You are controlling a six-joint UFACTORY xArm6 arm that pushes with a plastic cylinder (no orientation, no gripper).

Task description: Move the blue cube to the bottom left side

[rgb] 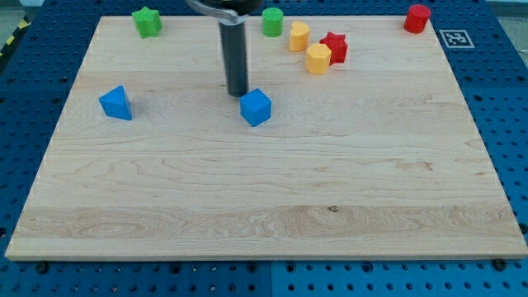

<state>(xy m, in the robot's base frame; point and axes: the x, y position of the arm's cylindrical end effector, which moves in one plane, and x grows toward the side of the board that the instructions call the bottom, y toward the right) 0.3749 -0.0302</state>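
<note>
Blue cube point(256, 106) sits near the middle of the wooden board point(264, 206), a bit toward the top. It is small, bright blue, and turned so an edge faces the camera. My tip point(238, 92) stands just beside its upper left; the rod has no jaws.

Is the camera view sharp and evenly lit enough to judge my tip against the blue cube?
Camera view: even, soft lighting, no glare on the board; only short shadows under blocks. My tip and the blue cube are sharp, tip just up-left of it; the rod's top is cropped at the view's top.
</note>
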